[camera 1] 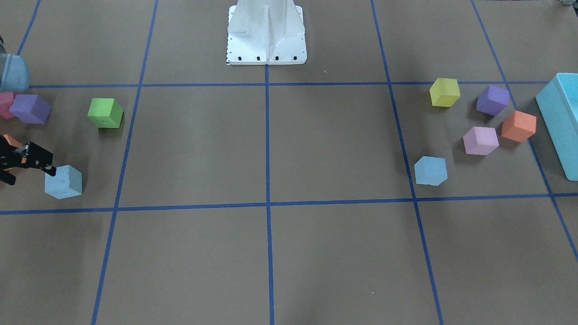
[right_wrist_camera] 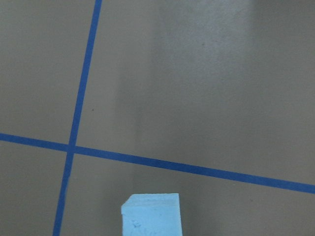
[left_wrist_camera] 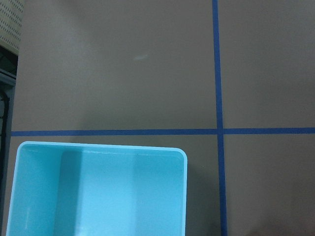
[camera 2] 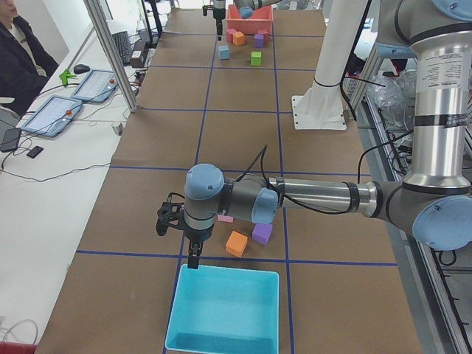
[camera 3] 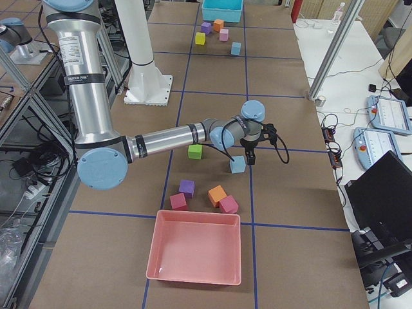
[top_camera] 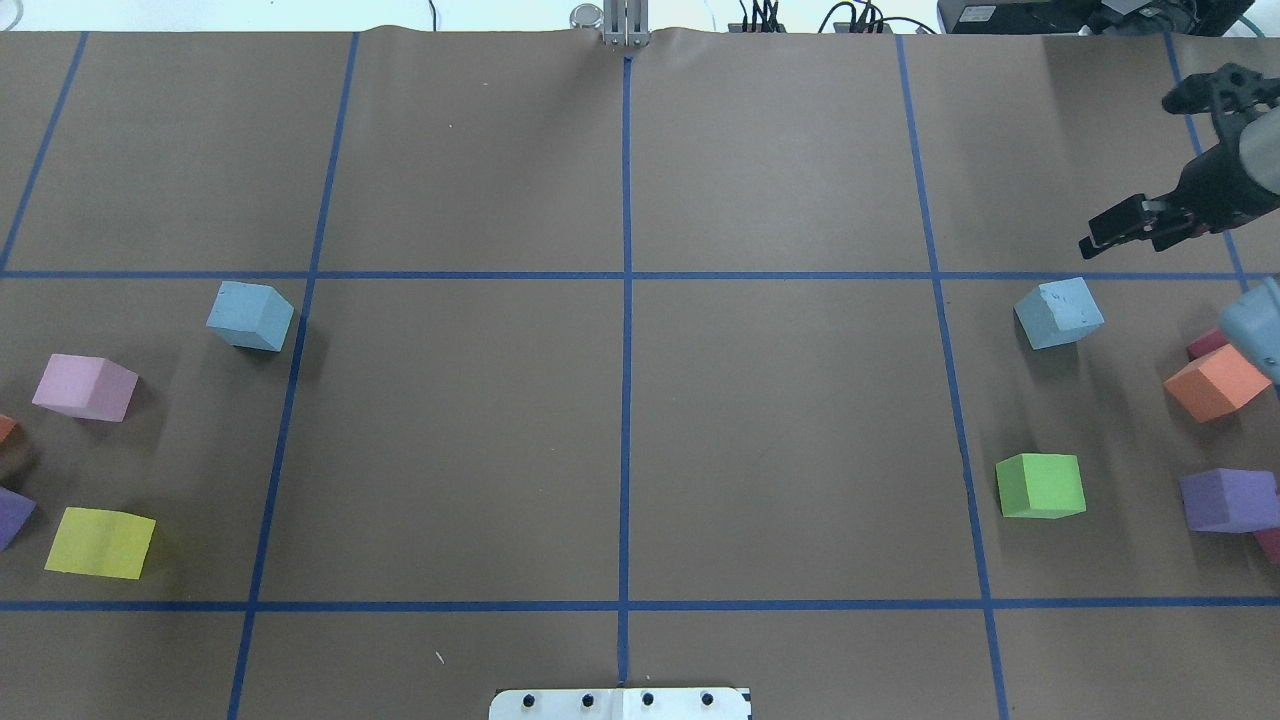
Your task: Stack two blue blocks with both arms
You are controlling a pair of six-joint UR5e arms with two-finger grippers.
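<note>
Overhead exterior is showing the right claw (top_camera: 1130,170) hanging wide and empty near one blue block (top_camera: 1058,312); whether the left claw (camera 2: 193,257) is gaping, I cannot tell.

Right gripper (camera 1: 28,175) hangs low, fingers (camera 1: 45,168) spread; left arm (camera 2: 317,198) outstretched.

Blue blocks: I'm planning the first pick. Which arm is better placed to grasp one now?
Right. The right gripper, open, sits just beside one blue block; the left gripper hangs by the turquoise bin, well away from the other blue block.
</note>
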